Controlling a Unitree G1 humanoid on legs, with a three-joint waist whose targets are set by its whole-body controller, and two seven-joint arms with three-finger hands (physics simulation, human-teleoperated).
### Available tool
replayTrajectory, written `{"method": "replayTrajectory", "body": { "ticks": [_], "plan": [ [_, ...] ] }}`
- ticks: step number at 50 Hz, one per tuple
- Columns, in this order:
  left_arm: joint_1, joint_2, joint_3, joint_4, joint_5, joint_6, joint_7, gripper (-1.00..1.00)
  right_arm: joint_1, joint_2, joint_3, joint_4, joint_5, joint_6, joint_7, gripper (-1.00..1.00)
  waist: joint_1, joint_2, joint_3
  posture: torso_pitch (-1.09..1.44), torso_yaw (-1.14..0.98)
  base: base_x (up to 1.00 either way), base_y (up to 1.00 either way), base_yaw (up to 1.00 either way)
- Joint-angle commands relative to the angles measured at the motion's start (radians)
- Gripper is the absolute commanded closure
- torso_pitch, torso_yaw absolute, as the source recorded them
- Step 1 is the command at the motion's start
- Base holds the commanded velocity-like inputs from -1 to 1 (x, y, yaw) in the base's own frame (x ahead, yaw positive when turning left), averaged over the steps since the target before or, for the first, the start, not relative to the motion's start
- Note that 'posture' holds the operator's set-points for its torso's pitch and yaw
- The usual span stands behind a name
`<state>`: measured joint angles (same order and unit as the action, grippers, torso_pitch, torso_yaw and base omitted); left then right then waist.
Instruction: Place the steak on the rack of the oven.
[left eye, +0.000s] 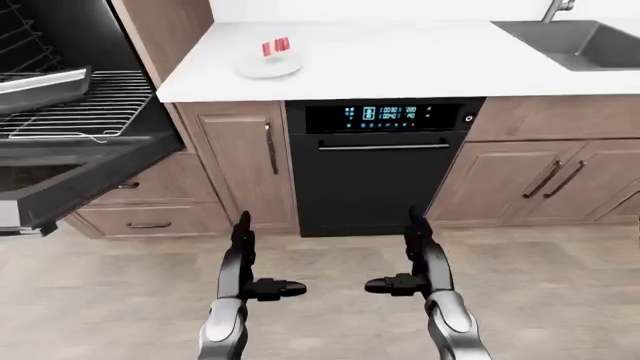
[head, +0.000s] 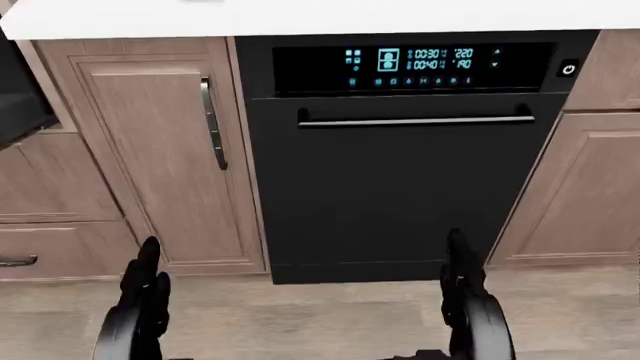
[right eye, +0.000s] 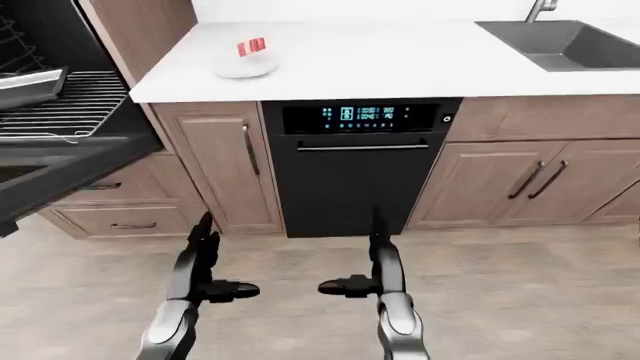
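Kitchen: wood-fronted cabinets under a white counter, pale floor below.
Landmark: black dishwasher with a lit blue display, set under the counter.
Steak: red-and-white piece on a small white plate, lying on the counter up and to the left of the dishwasher.
Oven: open at the left-eye view's left edge, well left of the dishwasher; its door hangs down and out.
Rack: wire rack pulled out over the door, a dark tray resting on it toward the left.
Sink: grey basin sunk in the counter, up and right of the dishwasher.
Left hand: left hand empty, fingers spread, low before the dishwasher's left side.
Right hand: right hand likewise empty and spread, low before the dishwasher's right side, well apart from the steak.
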<state>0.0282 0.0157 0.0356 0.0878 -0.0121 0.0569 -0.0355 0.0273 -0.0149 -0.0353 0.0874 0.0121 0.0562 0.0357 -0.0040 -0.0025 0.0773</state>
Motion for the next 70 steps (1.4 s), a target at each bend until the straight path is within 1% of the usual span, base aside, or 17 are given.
{"method": "replayTrajectory", "body": {
  "ticks": [1, 3, 4, 5, 7, 8, 17, 23, 27, 33, 38, 41, 48, 55, 61, 64, 70],
  "plan": [
    [-0.034, 0.006, 0.005, -0.078, 0.003, -0.059, 0.005, -1.00, -0.034, -0.002, -0.009, -0.070, 0.019, -0.065, 0.004, -1.00, -0.002, -0.008, -0.001, 0.00, 0.00, 0.00, 0.00, 0.00],
    [-0.032, 0.007, 0.006, -0.082, 0.007, -0.058, 0.007, -1.00, -0.031, -0.002, -0.007, -0.079, 0.022, -0.060, 0.003, -1.00, 0.007, -0.001, -0.062, 0.00, 0.00, 0.00, 0.00, 0.00],
    [-0.032, 0.006, 0.007, -0.082, 0.005, -0.059, 0.006, -1.00, -0.028, 0.000, -0.007, -0.088, 0.031, -0.055, 0.006, -1.00, 0.007, -0.001, -0.052, 0.00, 0.00, 0.00, 0.00, 0.00],
    [-0.031, 0.006, 0.006, -0.083, 0.007, -0.058, 0.007, -1.00, -0.024, -0.001, -0.005, -0.104, 0.029, -0.045, 0.004, -1.00, 0.006, -0.006, -0.017, 0.00, 0.00, 0.00, 0.00, 0.00],
    [-0.026, 0.006, 0.005, -0.098, 0.007, -0.048, 0.006, -1.00, -0.025, -0.001, -0.006, -0.095, 0.030, -0.055, 0.005, -1.00, 0.007, -0.007, -0.069, 0.00, 0.00, 0.00, 0.00, 0.00],
    [-0.027, 0.006, 0.005, -0.100, 0.007, -0.046, 0.006, -1.00, -0.027, -0.003, -0.007, -0.087, 0.030, -0.062, 0.005, -1.00, 0.007, -0.007, -0.074, 0.00, 0.00, 0.00, 0.00, 0.00],
    [-0.030, 0.007, 0.004, -0.089, 0.024, -0.061, 0.011, -1.00, -0.030, -0.006, -0.001, -0.109, 0.010, -0.046, 0.001, -1.00, 0.008, -0.004, -0.082, 0.00, 0.00, 0.00, 0.00, 0.00],
    [-0.073, 0.008, 0.009, -0.122, 0.026, -0.007, 0.028, -1.00, -0.062, -0.014, -0.009, -0.159, 0.005, 0.030, 0.004, -1.00, 0.008, -0.004, -0.091, 0.00, 0.00, 0.00, 0.00, 0.00],
    [-0.126, 0.003, 0.007, -0.162, 0.011, 0.064, 0.049, -1.00, -0.124, -0.022, -0.017, -0.193, 0.002, 0.109, -0.001, -1.00, 0.008, -0.004, -0.094, 0.00, 0.00, 0.00, 0.00, 0.00],
    [-0.240, 0.029, 0.044, -0.212, -0.036, 0.195, 0.080, -1.00, -0.225, -0.049, -0.041, -0.255, 0.007, 0.248, -0.005, -1.00, 0.008, -0.005, -0.094, 0.00, 0.00, 0.00, 0.00, 0.00],
    [-0.305, 0.054, 0.059, -0.244, -0.056, 0.275, 0.099, -1.00, -0.288, -0.065, -0.052, -0.304, 0.011, 0.348, -0.011, -1.00, 0.007, -0.004, -0.093, 0.00, 0.00, 0.00, 0.00, 0.00],
    [-0.357, 0.071, 0.085, -0.262, -0.093, 0.335, 0.113, -1.00, -0.328, -0.079, -0.060, -0.341, 0.013, 0.415, -0.011, -1.00, 0.008, -0.004, -0.090, 0.00, 0.00, 0.00, 0.00, 0.00],
    [-0.454, 0.127, 0.108, -0.274, -0.112, 0.428, 0.143, -1.00, -0.417, -0.102, -0.074, -0.371, 0.020, 0.512, -0.018, -1.00, 0.008, -0.001, -0.084, 0.00, 0.00, 0.00, 0.00, 0.00],
    [-0.512, 0.159, 0.131, -0.268, -0.131, 0.479, 0.148, -1.00, -0.516, -0.138, -0.090, -0.436, 0.039, 0.677, -0.026, -1.00, 0.010, 0.000, -0.081, 0.00, 0.00, 0.00, 0.00, 0.00],
    [-0.560, 0.195, 0.152, -0.290, -0.157, 0.546, 0.165, -1.00, -0.593, -0.168, -0.088, -0.447, 0.037, 0.738, -0.017, -1.00, 0.008, 0.001, -0.078, 0.00, 0.00, 0.00, 0.00, 0.00],
    [-0.580, 0.209, 0.153, -0.285, -0.156, 0.561, 0.165, -1.00, -0.622, -0.176, -0.101, -0.447, 0.041, 0.762, -0.015, -1.00, 0.008, 0.002, -0.076, 0.00, 0.00, 0.00, 0.00, 0.00],
    [-0.616, 0.227, 0.165, -0.285, -0.173, 0.593, 0.173, -1.00, -0.646, -0.184, -0.106, -0.458, 0.059, 0.779, -0.019, -1.00, 0.010, 0.003, -0.075, 0.00, 0.00, 0.00, 0.00, 0.00]
  ]
}}
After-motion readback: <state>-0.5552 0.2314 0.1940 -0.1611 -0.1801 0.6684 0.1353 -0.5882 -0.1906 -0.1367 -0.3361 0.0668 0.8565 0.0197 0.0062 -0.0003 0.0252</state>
